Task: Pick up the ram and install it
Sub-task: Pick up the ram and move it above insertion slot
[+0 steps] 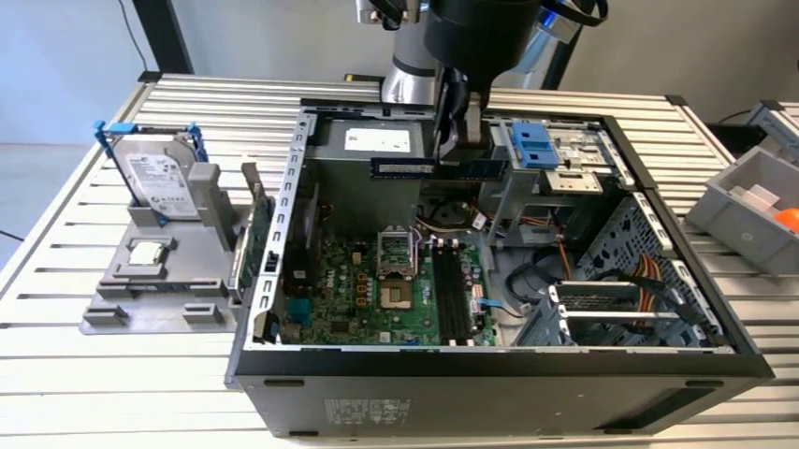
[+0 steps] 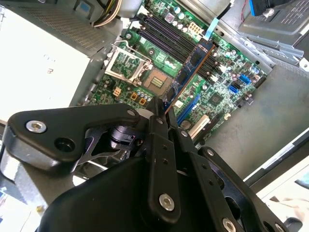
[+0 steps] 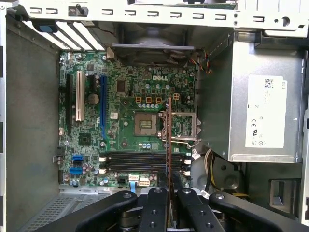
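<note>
My gripper [image 1: 457, 150] is shut on the ram [image 1: 437, 168], a long blue stick with black chips, gripped near its middle and held level over the open computer case [image 1: 268, 281]. In the second wrist view the ram [image 2: 193, 67] sticks out past the fingers [image 2: 159, 128] above the green motherboard [image 2: 227, 72]. In the first wrist view the ram [image 3: 169, 140] is edge-on between the two black fingers [image 3: 157, 208], crossing over the black memory slots [image 3: 140, 162] at a right angle. In the exterior view those slots [image 1: 452, 295] lie well below the stick.
Inside the case are a processor socket [image 1: 395, 253], a grey power supply [image 1: 374, 140], cables [image 1: 649, 281] and a blue drive bracket [image 1: 530, 145]. Left of the case a grey stand [image 1: 150, 299] carries a hard drive [image 1: 163, 178], a small square chip [image 1: 148, 251] and a green card [image 1: 256, 243]. Grey bins [image 1: 749, 196] sit at the exterior view's right.
</note>
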You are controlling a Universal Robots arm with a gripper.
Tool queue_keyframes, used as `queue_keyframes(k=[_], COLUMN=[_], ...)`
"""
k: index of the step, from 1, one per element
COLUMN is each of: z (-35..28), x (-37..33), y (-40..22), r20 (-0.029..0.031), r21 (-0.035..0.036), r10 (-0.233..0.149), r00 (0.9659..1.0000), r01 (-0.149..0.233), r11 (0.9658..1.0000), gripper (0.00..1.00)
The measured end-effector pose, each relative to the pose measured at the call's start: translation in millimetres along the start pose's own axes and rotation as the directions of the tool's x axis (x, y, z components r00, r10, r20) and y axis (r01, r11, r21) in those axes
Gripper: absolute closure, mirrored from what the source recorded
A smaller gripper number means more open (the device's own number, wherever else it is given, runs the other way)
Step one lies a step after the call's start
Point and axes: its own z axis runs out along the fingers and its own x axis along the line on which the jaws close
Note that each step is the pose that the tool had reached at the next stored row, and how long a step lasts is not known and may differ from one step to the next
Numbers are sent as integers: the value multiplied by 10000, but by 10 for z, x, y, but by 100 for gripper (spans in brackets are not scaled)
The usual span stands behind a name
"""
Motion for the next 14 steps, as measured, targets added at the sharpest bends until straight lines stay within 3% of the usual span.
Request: queue_keyframes(k=[14], z=[0], x=[0], y=[-1], r20=[0], r21=[0], r10=[0], r00=[10000], r01=[0], r11=[10000], gripper=[100])
